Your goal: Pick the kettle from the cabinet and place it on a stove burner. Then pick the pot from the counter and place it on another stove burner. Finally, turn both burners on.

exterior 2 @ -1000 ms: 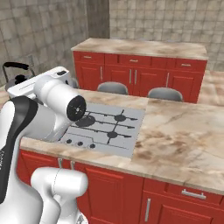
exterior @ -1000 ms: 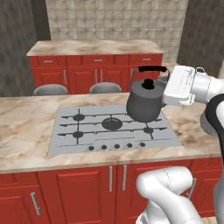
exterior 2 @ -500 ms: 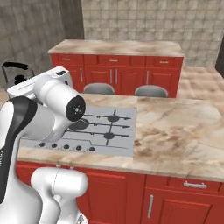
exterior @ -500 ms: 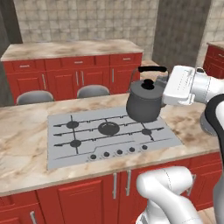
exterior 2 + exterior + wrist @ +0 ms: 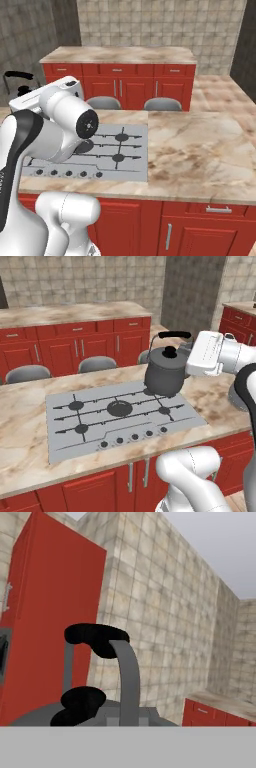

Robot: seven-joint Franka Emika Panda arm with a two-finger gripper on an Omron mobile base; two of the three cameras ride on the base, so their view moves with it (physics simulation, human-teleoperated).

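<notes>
Kettle: the dark grey kettle (image 5: 164, 372) hangs in the air, upright, above the right rear corner of the cooktop (image 5: 65, 433). Its black arched handle (image 5: 175, 334) points toward the white hand at its right. From the right base camera, the handle top and lid knob peek out behind the arm at the far left (image 5: 19, 76).
End effector: the end effector (image 5: 187, 349) is closed tight on the kettle's handle, with its fingers hidden by the white hand. From the hand camera, the black grip (image 5: 97, 636) and the lid knob (image 5: 80, 702) sit directly ahead.
Cooktop: flat light grey steel, set in the long marbled counter (image 5: 20, 421). 5 dark burners with thin wire grates; the large middle burner (image 5: 119, 407) lies left of the kettle, and the right front burner (image 5: 164, 410) lies just below it. All 5 are bare.
Knobs: a row of 5 small knobs (image 5: 134, 436) along the cooktop's front edge.
Background: 3 grey stools (image 5: 98, 363) behind the cooktop counter, then a far counter on red cabinets (image 5: 75, 343).
Tall cabinet: a red cabinet side (image 5: 45, 627) stands left of the kettle from the hand camera.
Writing: no readable labels or brands.
</notes>
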